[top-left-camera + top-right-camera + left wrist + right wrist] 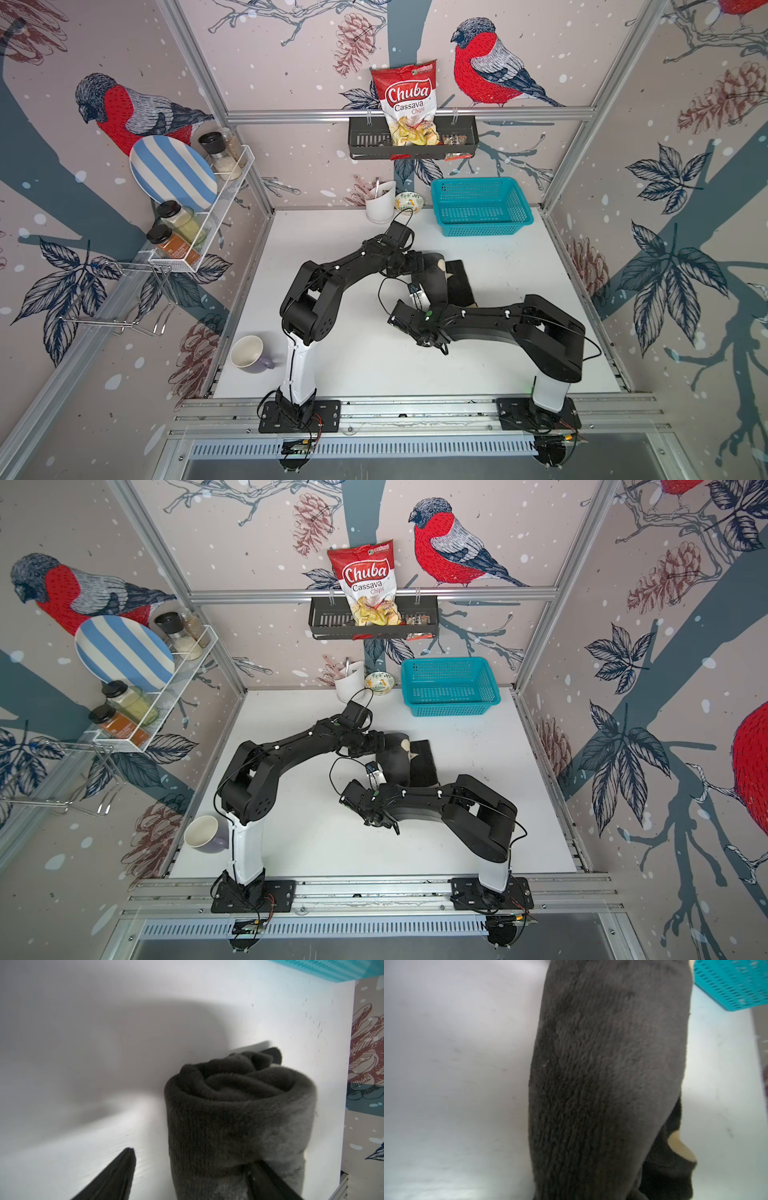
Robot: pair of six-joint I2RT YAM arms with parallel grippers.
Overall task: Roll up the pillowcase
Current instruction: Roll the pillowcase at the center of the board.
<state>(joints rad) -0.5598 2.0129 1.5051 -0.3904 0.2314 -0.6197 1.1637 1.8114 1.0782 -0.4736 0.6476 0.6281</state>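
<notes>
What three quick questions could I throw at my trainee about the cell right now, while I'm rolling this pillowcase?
1. True or false: the pillowcase lies fully spread out flat.
2. Where on the table does the teal basket stand? A) near left corner B) far right corner C) dead centre
3. What stands beside the base of the left arm?

Key:
1. False. It is mostly rolled, with a short flat tail left.
2. B.
3. A mug.
</notes>
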